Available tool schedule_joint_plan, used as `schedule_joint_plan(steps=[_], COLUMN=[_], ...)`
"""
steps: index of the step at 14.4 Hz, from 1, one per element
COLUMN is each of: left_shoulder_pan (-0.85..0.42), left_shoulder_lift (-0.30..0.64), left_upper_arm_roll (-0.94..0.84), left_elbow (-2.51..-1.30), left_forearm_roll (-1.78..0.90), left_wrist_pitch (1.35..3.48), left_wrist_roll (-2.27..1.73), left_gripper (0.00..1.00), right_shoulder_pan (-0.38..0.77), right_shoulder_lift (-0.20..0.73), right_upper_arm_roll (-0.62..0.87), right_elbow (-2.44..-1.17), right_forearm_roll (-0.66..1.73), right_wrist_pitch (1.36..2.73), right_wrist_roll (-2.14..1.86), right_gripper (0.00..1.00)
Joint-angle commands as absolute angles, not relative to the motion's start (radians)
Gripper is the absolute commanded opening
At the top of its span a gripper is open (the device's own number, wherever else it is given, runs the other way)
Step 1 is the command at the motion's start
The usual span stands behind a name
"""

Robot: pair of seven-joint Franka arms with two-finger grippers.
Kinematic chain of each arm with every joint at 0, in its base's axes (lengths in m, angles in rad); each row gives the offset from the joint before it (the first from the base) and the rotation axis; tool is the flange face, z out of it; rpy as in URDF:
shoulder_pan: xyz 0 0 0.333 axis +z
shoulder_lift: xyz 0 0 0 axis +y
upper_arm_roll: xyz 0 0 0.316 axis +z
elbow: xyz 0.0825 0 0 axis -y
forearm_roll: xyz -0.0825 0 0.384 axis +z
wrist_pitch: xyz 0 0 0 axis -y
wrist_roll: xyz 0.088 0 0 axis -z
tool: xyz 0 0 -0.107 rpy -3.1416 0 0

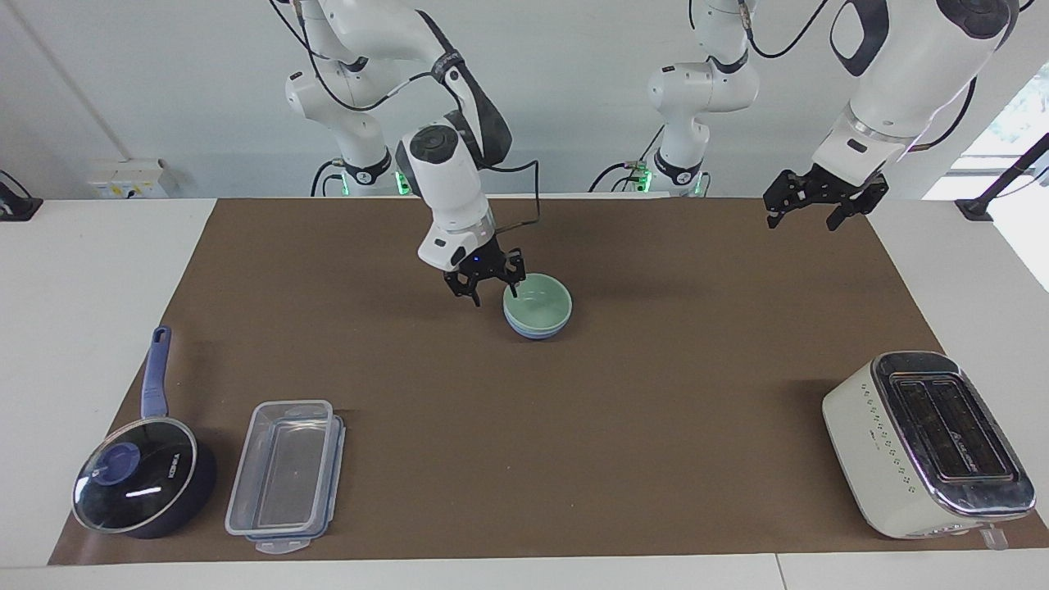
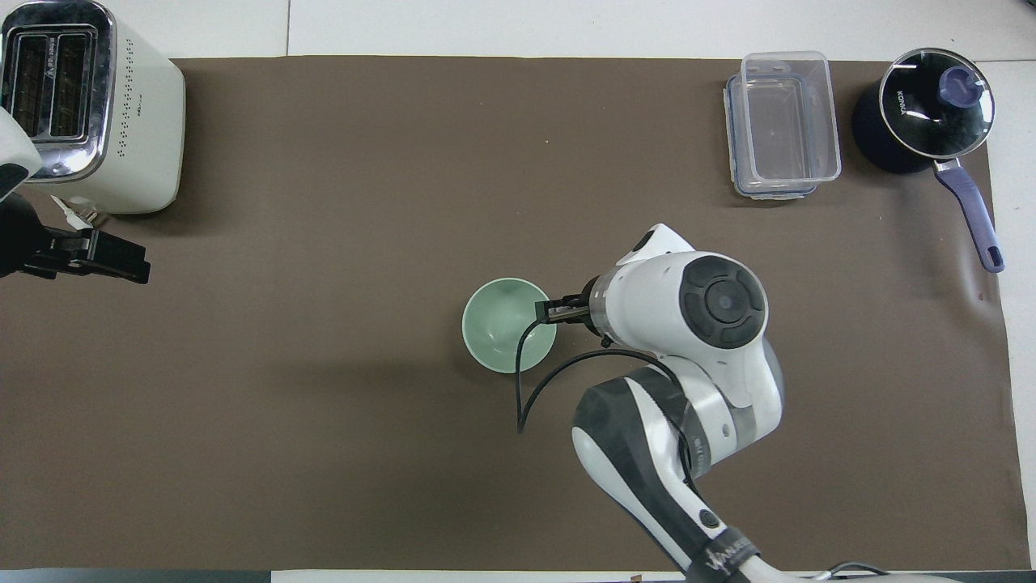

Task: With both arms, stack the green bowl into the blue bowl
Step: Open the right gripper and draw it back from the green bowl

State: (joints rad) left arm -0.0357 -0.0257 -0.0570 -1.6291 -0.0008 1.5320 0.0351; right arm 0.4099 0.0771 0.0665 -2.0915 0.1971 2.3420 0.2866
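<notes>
The green bowl (image 1: 538, 301) is a small, round, pale mint bowl with a smooth plain surface, and it sits nested inside the blue bowl (image 1: 537, 329), which is the same size and light periwinkle in colour. The pair stands on the brown mat (image 1: 656, 426) near the middle of the tabletop (image 1: 82, 311), somewhat toward the robots. From the facing view only a thin band of the blue bowl shows beneath the green rim (from overhead it is hidden completely under the green one (image 2: 508, 325)). The right hand (image 1: 489, 284) hovers just beside the stacked bowls, at their rim on the right arm's side, fingers spread wide and holding nothing; its wrist points steeply down, with a black cable looping off it. In the overhead view the arm's white wrist covers most of that hand, so only the fingertips show at the bowl's edge. The left hand (image 1: 822, 199) waits high over the mat's edge at the left arm's end, fingers wide apart and empty; overhead it is cut off by the frame edge near the toaster (image 2: 89, 105).
</notes>
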Motion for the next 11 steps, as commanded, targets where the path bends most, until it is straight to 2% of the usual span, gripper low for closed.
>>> schedule_joint_plan(steps=[1, 4, 8, 11], left_shoulder_pan=[0.005, 0.002, -0.027, -0.029], left_shoulder_lift=[-0.029, -0.029, -0.031, -0.031], left_upper_arm_roll=[-0.084, -0.08, -0.069, -0.063], left_elbow=[-1.626, -1.626, -1.626, -1.626], left_forearm_roll=[0.012, 0.012, 0.008, 0.006], left_wrist_pitch=[1.532, 1.528, 1.523, 1.52], left_wrist_roll=[0.028, 0.028, 0.026, 0.014], left_gripper=[1.0, 1.0, 1.0, 1.0], right_shoulder_pan=[0.3, 0.174, 0.036, -0.044], right_shoulder_lift=[-0.026, -0.08, -0.107, -0.104], right_upper_arm_roll=[0.071, 0.071, 0.068, 0.067], right_elbow=[-2.108, -2.108, -2.102, -2.01], right_forearm_roll=[0.199, 0.196, 0.114, 0.08], right_wrist_pitch=[2.255, 2.178, 2.114, 1.99], right_wrist_roll=[0.287, 0.267, 0.193, 0.192], right_gripper=[1.0, 1.0, 1.0, 1.0])
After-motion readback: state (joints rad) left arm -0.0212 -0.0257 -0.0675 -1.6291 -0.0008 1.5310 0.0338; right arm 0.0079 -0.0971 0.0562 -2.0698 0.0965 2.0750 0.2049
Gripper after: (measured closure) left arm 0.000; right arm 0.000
